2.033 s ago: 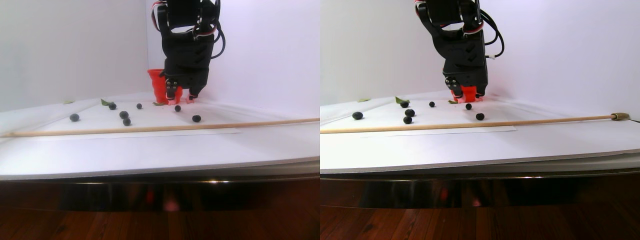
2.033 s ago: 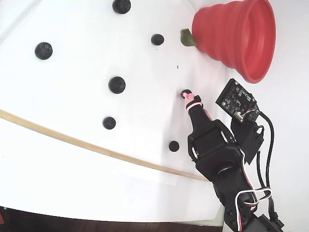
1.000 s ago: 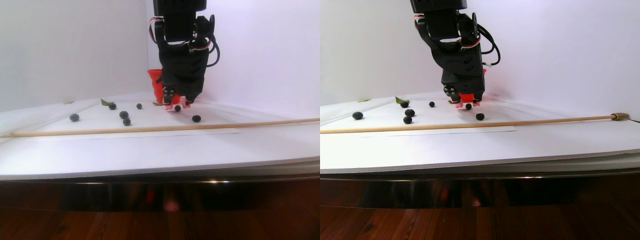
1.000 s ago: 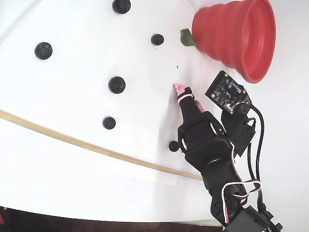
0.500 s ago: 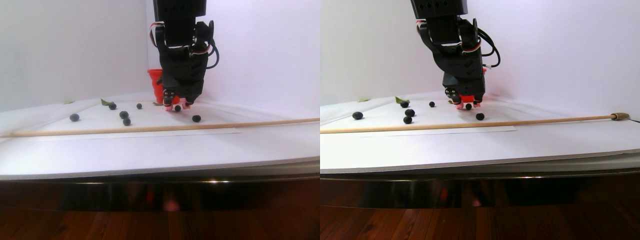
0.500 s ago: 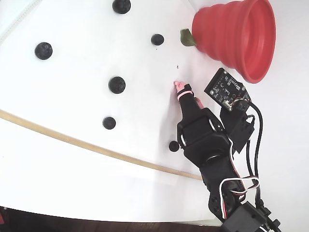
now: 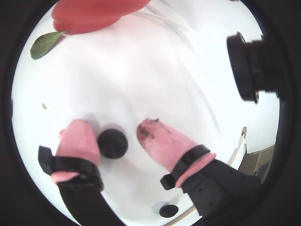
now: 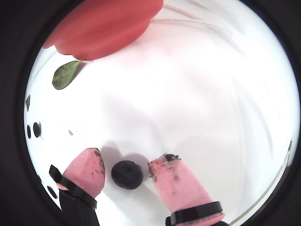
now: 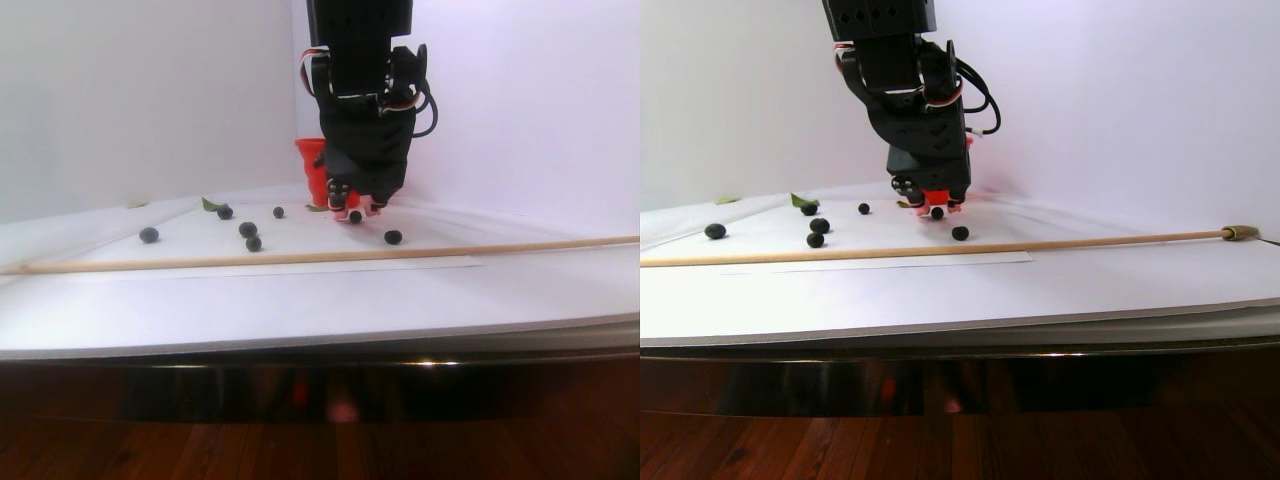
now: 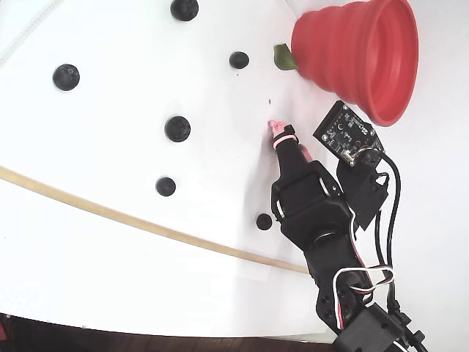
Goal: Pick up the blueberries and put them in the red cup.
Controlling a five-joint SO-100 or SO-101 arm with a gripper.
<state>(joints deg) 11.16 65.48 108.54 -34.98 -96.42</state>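
Note:
My gripper (image 7: 114, 133) is open and down at the white sheet, its two pink fingertips on either side of one dark blueberry (image 7: 112, 143). The berry lies on the sheet, nearer the left finger (image 7: 77, 139). It shows the same way in the other wrist view (image 8: 127, 174) between the fingertips (image 8: 167, 176). The red cup (image 10: 359, 55) stands upright just beyond the gripper, its wide mouth toward the right of the fixed view. It also shows at the top of a wrist view (image 7: 94, 14). Several more blueberries (image 10: 177, 128) lie scattered on the sheet.
A small green leaf (image 10: 282, 57) lies by the cup's narrow end. A thin wooden stick (image 10: 146, 224) runs across the sheet in front of the berries. One blueberry (image 10: 264, 221) lies beside the arm. A black camera (image 7: 249, 66) sticks out at the right of a wrist view.

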